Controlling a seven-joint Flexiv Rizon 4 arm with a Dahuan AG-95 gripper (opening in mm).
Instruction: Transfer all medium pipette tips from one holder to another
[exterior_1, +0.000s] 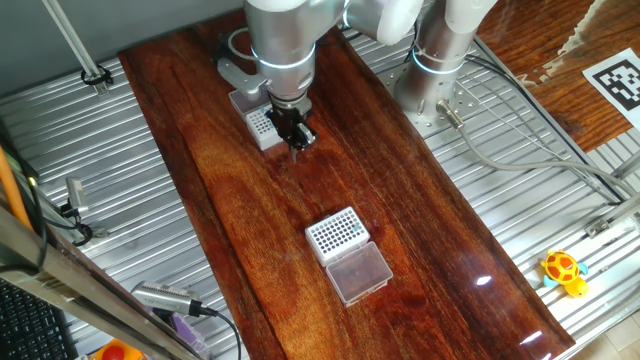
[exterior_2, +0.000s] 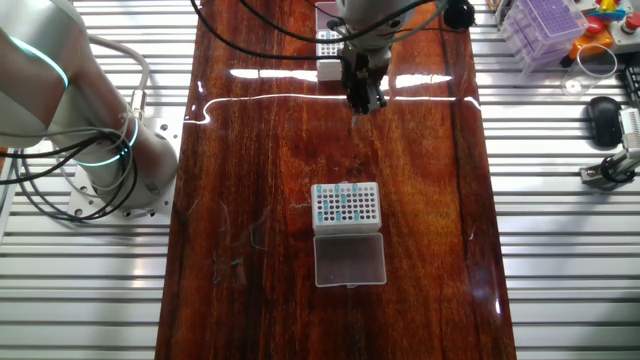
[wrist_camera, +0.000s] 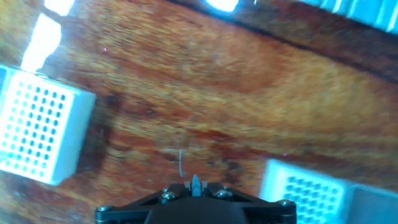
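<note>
My gripper (exterior_1: 297, 142) (exterior_2: 363, 103) hangs above the wooden board, shut on a teal medium pipette tip (wrist_camera: 196, 183) whose thin end pokes out below the fingers. Right beside it, toward the far end, stands the white holder with fine dots (exterior_1: 258, 122) (exterior_2: 329, 45) (wrist_camera: 305, 193), partly hidden by the hand. The other white rack with bold dark holes (exterior_1: 337, 232) (exterior_2: 346, 205) (wrist_camera: 37, 124) stands mid-board, apart from the gripper, with several teal tips seated in it. Its clear lid (exterior_1: 358, 273) (exterior_2: 349, 260) lies flat against its near side.
The robot base (exterior_1: 440, 60) (exterior_2: 110, 160) stands beside the board on ribbed metal, with cables trailing from it. A yellow toy (exterior_1: 563, 270), a purple tip box (exterior_2: 545, 25) and a mouse (exterior_2: 603, 118) lie off the board.
</note>
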